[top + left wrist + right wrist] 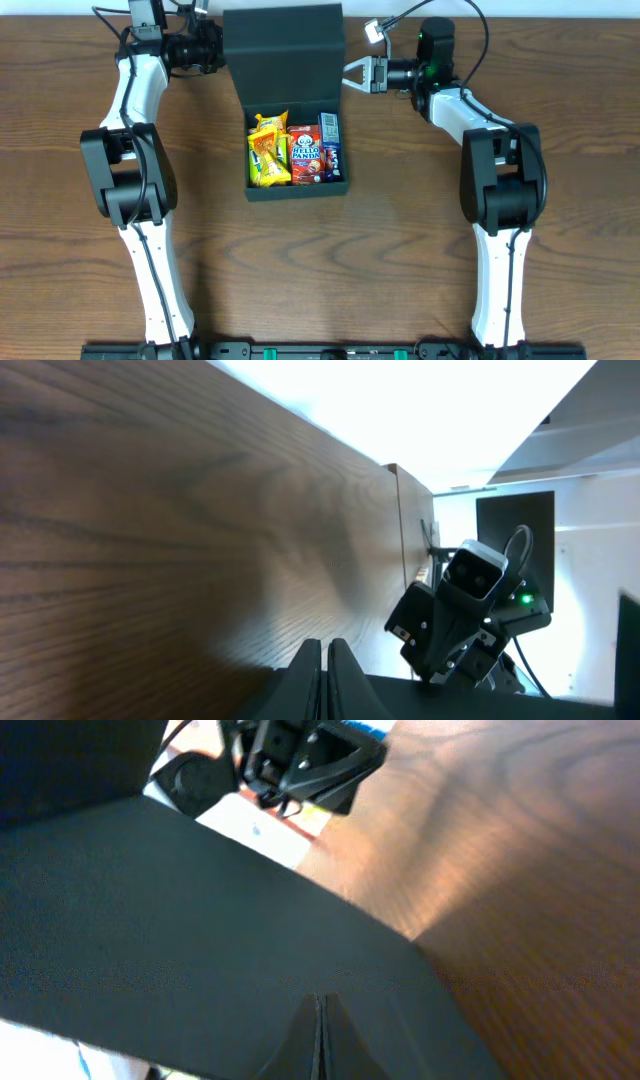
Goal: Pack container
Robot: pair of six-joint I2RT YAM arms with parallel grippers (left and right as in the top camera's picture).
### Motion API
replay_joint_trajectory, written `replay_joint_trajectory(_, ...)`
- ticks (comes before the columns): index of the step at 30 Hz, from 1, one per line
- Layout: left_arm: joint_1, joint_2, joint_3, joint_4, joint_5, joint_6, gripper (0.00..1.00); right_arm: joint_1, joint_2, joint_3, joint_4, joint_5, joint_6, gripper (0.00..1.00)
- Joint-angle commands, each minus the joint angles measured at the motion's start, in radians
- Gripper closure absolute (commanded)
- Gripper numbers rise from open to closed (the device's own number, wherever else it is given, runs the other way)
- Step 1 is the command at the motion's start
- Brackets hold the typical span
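The dark container (295, 192) stands at the table's middle with its flap lid (285, 40) open and leaning back. Inside lie yellow snack packets (268, 150), a red Hello Panda box (305, 155) and a blue bar (331, 145). My left gripper (222, 50) is shut, its tips at the lid's left edge; in the left wrist view its closed fingers (325, 660) sit over the dark lid edge (400, 702). My right gripper (347, 73) is at the lid's right edge; in the right wrist view its shut fingers (320, 1010) point at the lid's surface (200, 920).
The wooden table (400, 260) surrounds the box. Both arm bases stand at the front edge. The right arm's wrist (460, 615) shows across the lid in the left wrist view. Cables hang behind both wrists at the back edge.
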Motion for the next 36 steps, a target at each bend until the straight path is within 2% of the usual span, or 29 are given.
replay_joint_trajectory(1, 0.001, 0.010, 0.037, -0.002, 0.026, 0.026, 0.94, 0.004, 0.000, 0.024, 0.003, -0.085, -0.011, 0.99)
replay_joint_trajectory(14, 0.001, 0.010, 0.037, -0.002, 0.023, 0.026, 0.94, 0.000, 0.000, 0.023, 0.003, -0.047, -0.011, 0.99)
replay_joint_trajectory(20, 0.001, 0.010, 0.037, -0.011, -0.047, 0.012, 0.94, -0.016, 0.000, 0.023, 0.001, 0.173, 0.055, 0.99)
replay_joint_trajectory(24, 0.001, 0.010, 0.037, -0.018, -0.204, -0.007, 0.95, -0.024, 0.000, 0.024, -0.010, 0.388, 0.106, 0.99)
replay_joint_trajectory(28, 0.002, 0.010, 0.037, -0.053, -0.423, -0.031, 0.94, -0.031, 0.000, 0.035, -0.129, 0.672, 0.112, 0.98)
replay_joint_trajectory(30, 0.006, 0.010, 0.037, -0.080, -0.497, -0.031, 0.94, -0.031, 0.000, 0.053, -0.184, 0.734, 0.100, 0.99)
replay_joint_trajectory(33, 0.027, 0.010, 0.055, -0.160, -0.578, -0.024, 0.94, -0.033, 0.000, 0.121, -0.344, 0.819, 0.017, 0.99)
replay_joint_trajectory(36, 0.055, 0.010, 0.122, -0.272, -0.613, 0.055, 0.94, -0.033, 0.000, 0.244, -0.577, 0.909, -0.132, 0.99)
